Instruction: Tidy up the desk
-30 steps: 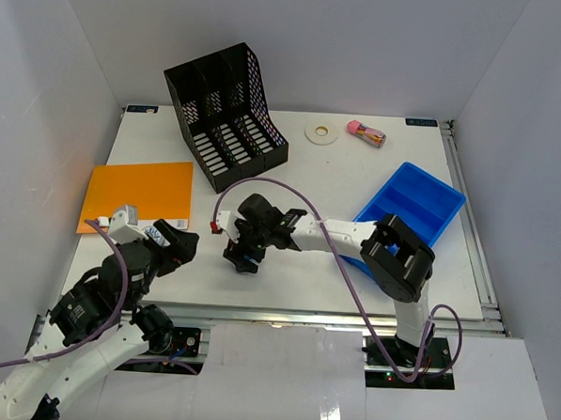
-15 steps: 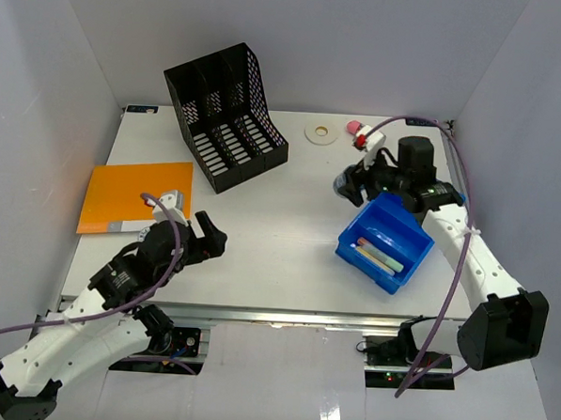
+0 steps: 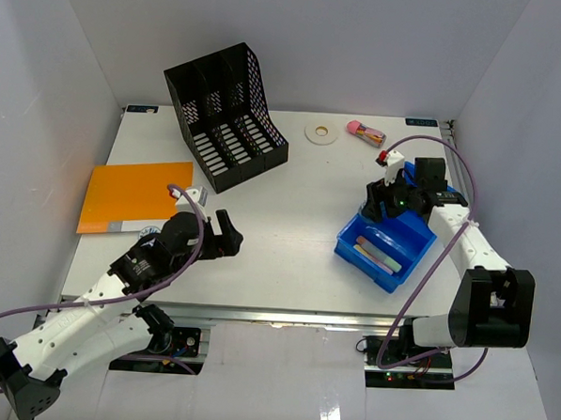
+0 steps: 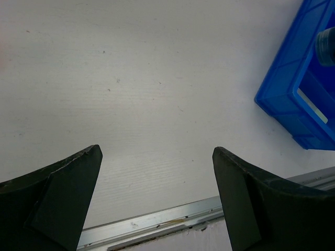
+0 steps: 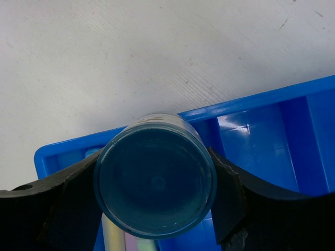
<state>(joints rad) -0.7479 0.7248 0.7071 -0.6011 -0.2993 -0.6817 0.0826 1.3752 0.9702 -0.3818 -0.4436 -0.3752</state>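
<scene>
The desk [image 3: 300, 202] is a white tabletop. My right gripper [image 3: 383, 198] hangs over the left side of a blue bin [image 3: 360, 264], shut on a round dark-blue container [image 5: 155, 178]. In the right wrist view, black fingers [image 5: 230, 191] press both sides of that container, with the bin [image 5: 261, 104] below. Pastel markers [image 3: 374, 254] lie in the bin. My left gripper [image 3: 227, 240] stands open and empty, raised over the desk [image 4: 157, 78] near its front metal rail [image 4: 157, 219].
A black mesh file organizer [image 3: 227, 113] stands at the back left. An orange folder [image 3: 135, 195] lies flat at the left. A white tape roll [image 3: 320, 131] and a pink item [image 3: 365, 132] lie at the back. Grey walls enclose the desk.
My right arm swung from the desk's middle to the back right, then came over the bin with the container. The bin stayed in place. My left gripper moved right.
</scene>
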